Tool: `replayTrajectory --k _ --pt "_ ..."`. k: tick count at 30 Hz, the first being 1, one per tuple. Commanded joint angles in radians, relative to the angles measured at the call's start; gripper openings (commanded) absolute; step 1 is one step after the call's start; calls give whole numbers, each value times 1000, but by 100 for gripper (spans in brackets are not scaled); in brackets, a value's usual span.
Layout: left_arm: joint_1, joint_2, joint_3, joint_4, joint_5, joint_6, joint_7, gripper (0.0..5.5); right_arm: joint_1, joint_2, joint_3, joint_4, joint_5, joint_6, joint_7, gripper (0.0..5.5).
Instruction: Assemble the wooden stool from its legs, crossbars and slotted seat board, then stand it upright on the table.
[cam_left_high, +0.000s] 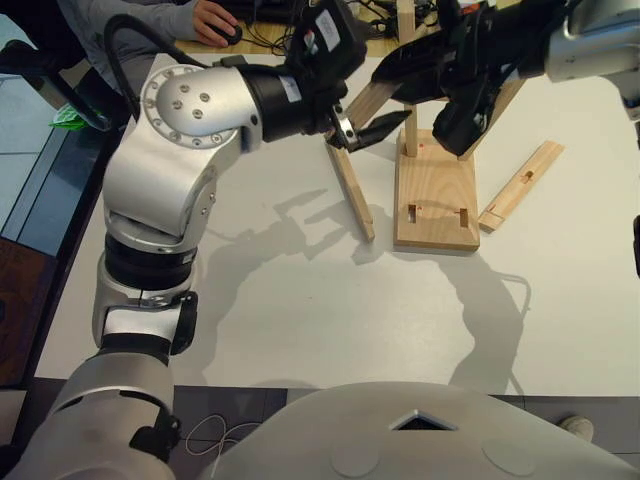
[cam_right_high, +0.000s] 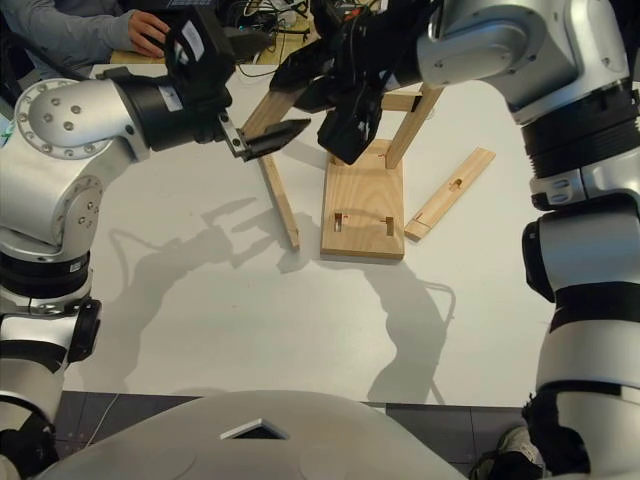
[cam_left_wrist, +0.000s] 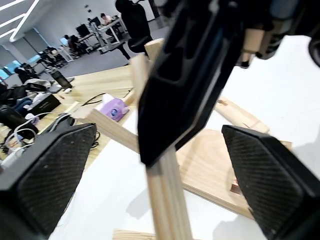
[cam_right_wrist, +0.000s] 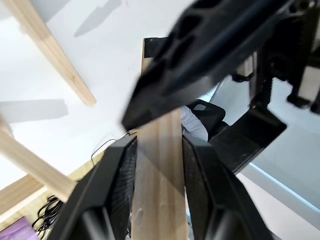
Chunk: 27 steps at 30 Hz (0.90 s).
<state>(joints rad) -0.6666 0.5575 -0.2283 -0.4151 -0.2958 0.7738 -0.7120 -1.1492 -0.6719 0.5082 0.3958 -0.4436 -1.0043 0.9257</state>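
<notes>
Here the left tool (cam_left_high: 368, 131) gapes by the leaning leg (cam_left_high: 352, 195), the right tool (cam_right_wrist: 159, 146) clamping that same piece (cam_right_wrist: 157, 210).

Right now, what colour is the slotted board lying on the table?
Pale tan, unpainted wood; the seat board shows best in the right eye view.

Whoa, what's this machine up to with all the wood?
The robot is building a stool. The seat board lies flat on the table, with legs standing up from its far end. The right gripper is clamped on a piece in mid-air; the open left gripper straddles that same piece. Two more pieces lie loose, one on each side of the board.
</notes>
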Motion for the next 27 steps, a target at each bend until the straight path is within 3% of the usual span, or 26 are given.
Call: replayTrajectory --k 1,8,16,24,27 --pt "21 52 -54 30 35 12 -34 418 -20 7 15 -7 -8 -33 2 129" --pt "50 83 -104 57 37 19 -102 323 4 -6 54 -42 -12 -93 18 129" --pt "49 63 -81 -13 -75 136 -145 200 70 -37 113 -99 -1 -125 52 129" --pt "106 47 -92 -34 -156 252 -134 68 78 -29 124 -132 3 -119 51 129" --pt "107 35 -96 -32 -159 265 -122 42 85 -29 127 -145 8 -110 49 129"
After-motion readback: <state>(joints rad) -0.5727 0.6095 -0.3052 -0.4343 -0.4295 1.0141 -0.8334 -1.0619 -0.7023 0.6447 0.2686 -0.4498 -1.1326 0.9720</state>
